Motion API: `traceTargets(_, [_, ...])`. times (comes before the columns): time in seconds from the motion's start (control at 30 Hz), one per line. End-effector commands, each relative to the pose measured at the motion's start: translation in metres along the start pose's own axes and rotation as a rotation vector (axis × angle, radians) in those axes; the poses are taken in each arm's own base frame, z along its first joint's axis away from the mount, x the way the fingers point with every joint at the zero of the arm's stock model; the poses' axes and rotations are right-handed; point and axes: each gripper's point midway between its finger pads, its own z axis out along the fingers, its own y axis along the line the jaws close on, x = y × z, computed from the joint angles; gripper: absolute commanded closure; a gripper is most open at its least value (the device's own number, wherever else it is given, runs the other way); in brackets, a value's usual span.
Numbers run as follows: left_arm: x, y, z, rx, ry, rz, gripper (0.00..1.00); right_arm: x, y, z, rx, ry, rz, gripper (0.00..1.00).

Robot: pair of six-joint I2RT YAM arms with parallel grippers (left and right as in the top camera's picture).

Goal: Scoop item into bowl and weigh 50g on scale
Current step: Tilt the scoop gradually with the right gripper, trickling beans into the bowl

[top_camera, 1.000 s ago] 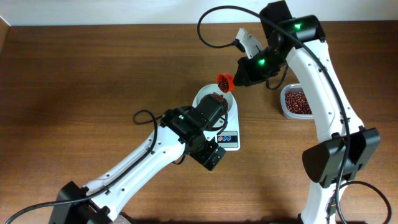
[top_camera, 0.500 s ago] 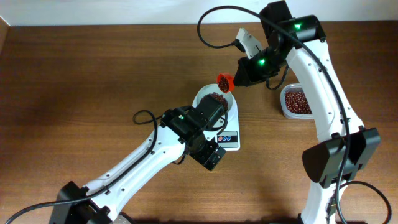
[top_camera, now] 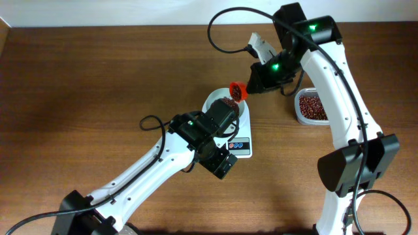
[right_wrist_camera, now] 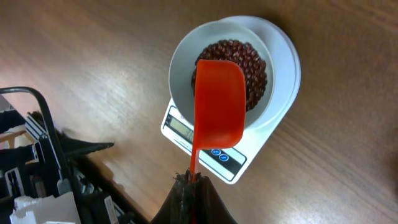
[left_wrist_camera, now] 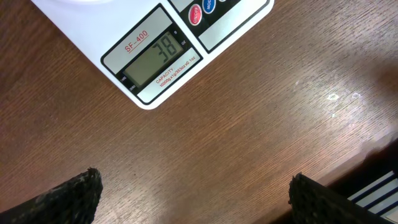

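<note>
The white bowl [right_wrist_camera: 186, 56] sits on the white scale [right_wrist_camera: 286, 59] and holds a heap of dark red-brown beans [right_wrist_camera: 255, 65]. My right gripper [right_wrist_camera: 194, 182] is shut on the handle of an orange-red scoop [right_wrist_camera: 217, 106], held above the bowl, its back toward the right wrist camera. In the overhead view the scoop [top_camera: 236, 91] hangs over the bowl's far rim [top_camera: 215, 96]. The scale's display [left_wrist_camera: 155, 58] reads 38 in the left wrist view. My left gripper [left_wrist_camera: 196, 193] is open and empty over bare table, just in front of the scale [top_camera: 243, 145].
A clear plastic tub of beans [top_camera: 311, 106] stands to the right of the scale, partly behind my right arm. My left arm lies across the table in front of the scale. The table's front edge shows at the lower right of the left wrist view.
The scoop has shifted slightly down and toward the bowl and turned a little. The left arm has not moved.
</note>
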Motion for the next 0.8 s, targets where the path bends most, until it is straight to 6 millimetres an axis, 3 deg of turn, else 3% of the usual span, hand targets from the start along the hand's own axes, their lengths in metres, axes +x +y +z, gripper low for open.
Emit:
traceTargets(0.0, [0.001, 0.002, -0.005, -0.007, -0.018, 0.015, 0.01, -0.003, 0.014, -0.001, -0.016, -0.007, -0.027, 0.96])
traceTargets(0.07, [0.001, 0.002, -0.005, -0.007, -0.019, 0.015, 0.01, 0.0, 0.015, 0.005, 0.039, 0.016, -0.053, 0.96])
traceTargets(0.17, [0.001, 0.002, -0.005, -0.007, -0.019, 0.015, 0.01, -0.002, 0.0, 0.009, 0.215, 0.027, -0.073, 0.96])
traceTargets(0.3, [0.001, 0.002, -0.005, -0.007, -0.019, 0.015, 0.01, -0.006, 0.002, 0.01, 0.221, 0.014, -0.079, 0.96])
traceTargets(0.63, [0.001, 0.002, -0.005, -0.007, -0.019, 0.015, 0.01, -0.01, 0.024, -0.008, -0.134, -0.047, 0.038, 0.96])
traceTargets(0.77, [0.001, 0.002, -0.005, -0.007, -0.019, 0.015, 0.01, -0.011, 0.021, -0.013, -0.165, -0.063, 0.052, 0.96])
